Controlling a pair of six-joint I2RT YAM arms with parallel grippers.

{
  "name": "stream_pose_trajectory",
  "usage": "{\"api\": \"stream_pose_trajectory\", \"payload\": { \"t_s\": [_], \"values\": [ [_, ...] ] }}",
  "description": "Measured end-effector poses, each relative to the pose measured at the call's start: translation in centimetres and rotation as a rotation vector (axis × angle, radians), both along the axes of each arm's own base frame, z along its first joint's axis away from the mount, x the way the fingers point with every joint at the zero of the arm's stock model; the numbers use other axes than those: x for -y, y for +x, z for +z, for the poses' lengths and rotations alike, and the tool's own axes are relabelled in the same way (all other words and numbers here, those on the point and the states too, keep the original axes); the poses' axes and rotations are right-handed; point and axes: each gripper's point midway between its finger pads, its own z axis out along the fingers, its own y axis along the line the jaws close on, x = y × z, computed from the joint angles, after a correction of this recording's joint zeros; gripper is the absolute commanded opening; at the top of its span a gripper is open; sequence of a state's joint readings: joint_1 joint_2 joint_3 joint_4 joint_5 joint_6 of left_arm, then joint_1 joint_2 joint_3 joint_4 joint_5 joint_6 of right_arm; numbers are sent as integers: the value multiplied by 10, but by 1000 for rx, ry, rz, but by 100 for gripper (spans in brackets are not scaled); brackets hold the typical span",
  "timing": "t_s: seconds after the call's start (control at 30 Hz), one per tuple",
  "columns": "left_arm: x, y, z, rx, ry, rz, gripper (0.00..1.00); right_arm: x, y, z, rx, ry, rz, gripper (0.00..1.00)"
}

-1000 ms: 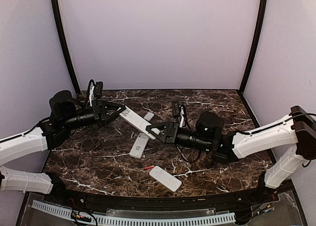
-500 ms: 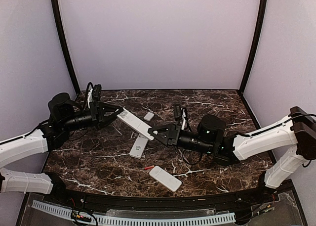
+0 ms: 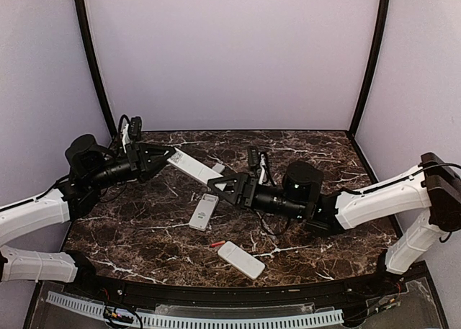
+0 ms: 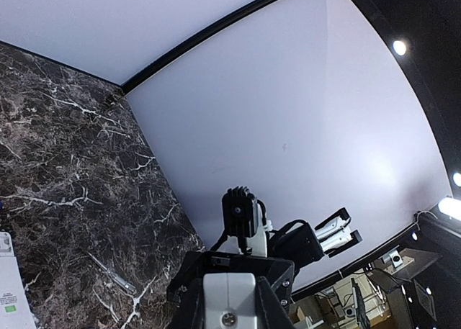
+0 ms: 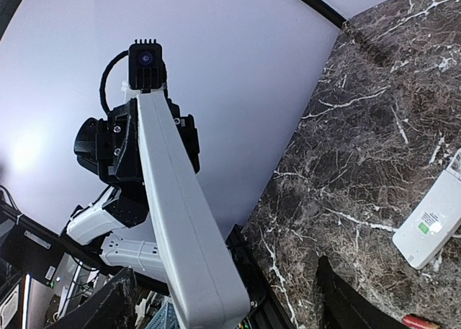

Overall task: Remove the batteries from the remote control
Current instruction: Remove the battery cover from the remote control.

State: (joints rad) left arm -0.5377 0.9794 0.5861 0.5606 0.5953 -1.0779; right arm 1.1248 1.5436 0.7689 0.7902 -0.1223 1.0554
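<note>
Right claw [image 3: 216, 186] gapes around the remote [image 3: 193, 168] that left claw [image 3: 167, 158] grips.

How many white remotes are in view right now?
3: held remote in the left fingers, middle remote flat on the table, front remote near the edge. Others may be hidden.

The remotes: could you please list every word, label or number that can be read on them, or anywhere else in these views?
No text is readable in any view.
Table remote: white label with a green mark, print too small to read.
Held remote: small greyish label, too blurred to read.
</note>
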Motion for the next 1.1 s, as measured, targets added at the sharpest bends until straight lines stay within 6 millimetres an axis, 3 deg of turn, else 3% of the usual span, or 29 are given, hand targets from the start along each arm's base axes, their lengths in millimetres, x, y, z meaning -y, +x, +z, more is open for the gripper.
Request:
{"api": "stream_pose_trajectory", "payload": {
  "t_s": [0.4, 0.7, 0.8, 0.97, 1.1],
  "values": [
    [2, -4, 9, 25, -35, -28, 0, -7, 19, 31, 41, 61, -33, 70],
    [4, -3, 5, 11, -45, -37, 0, -15, 20, 21, 26, 44, -10, 65],
    [4, -2, 4, 9, -44, -37, 0, -16, 19, 20, 23, 43, 1, 53],
    [4, -1, 1, 3, -39, -34, 0, -17, 16, 24, 24, 63, 15, 20],
    [1, 3, 3, -9, -53, -20, 0, -17, 11, 39, 27, 124, 42, 15]
  ]
}}
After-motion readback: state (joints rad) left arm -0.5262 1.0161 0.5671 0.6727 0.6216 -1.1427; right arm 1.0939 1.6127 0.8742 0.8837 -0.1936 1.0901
